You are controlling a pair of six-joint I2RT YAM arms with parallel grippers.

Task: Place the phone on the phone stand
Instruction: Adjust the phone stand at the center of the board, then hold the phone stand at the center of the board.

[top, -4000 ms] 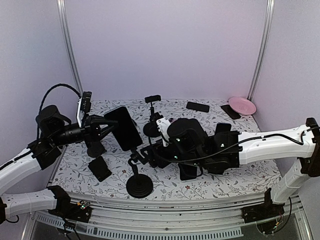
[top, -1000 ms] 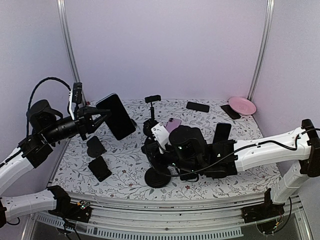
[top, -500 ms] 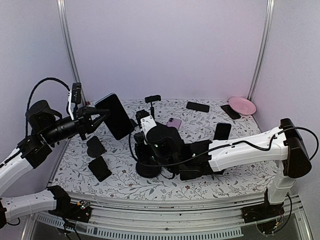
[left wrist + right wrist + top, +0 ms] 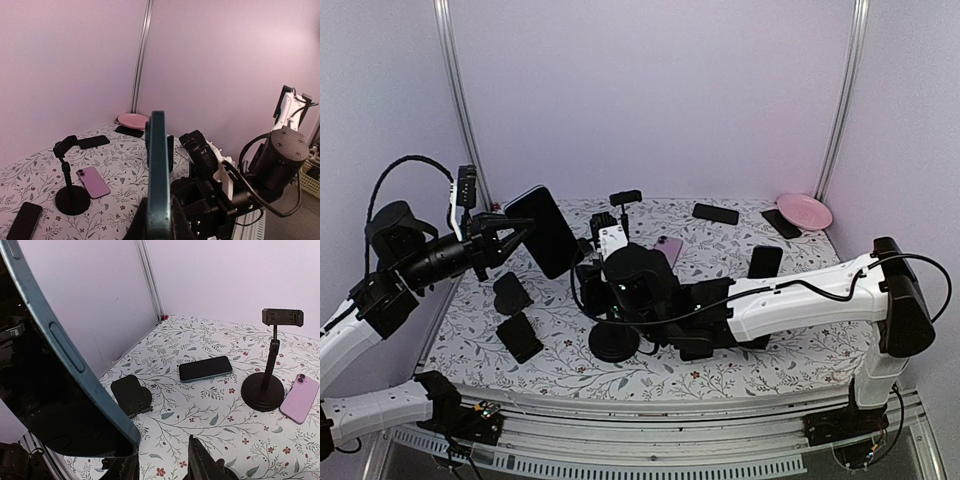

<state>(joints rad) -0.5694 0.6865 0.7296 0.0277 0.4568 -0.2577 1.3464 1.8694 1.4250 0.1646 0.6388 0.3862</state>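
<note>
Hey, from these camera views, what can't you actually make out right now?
Right gripper: top view, the right arm covers it; right wrist view, bottom edge cuts its fingers; open or shut unclear.
Near phone stand: top view, only the base clearly shows; the right arm covers the rest.
Teal-edged phone: right wrist view, the left edge cuts it off.

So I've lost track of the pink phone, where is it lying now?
In the top view the pink phone lies flat on the table around the middle, just right of the tall stand at the back.
</note>
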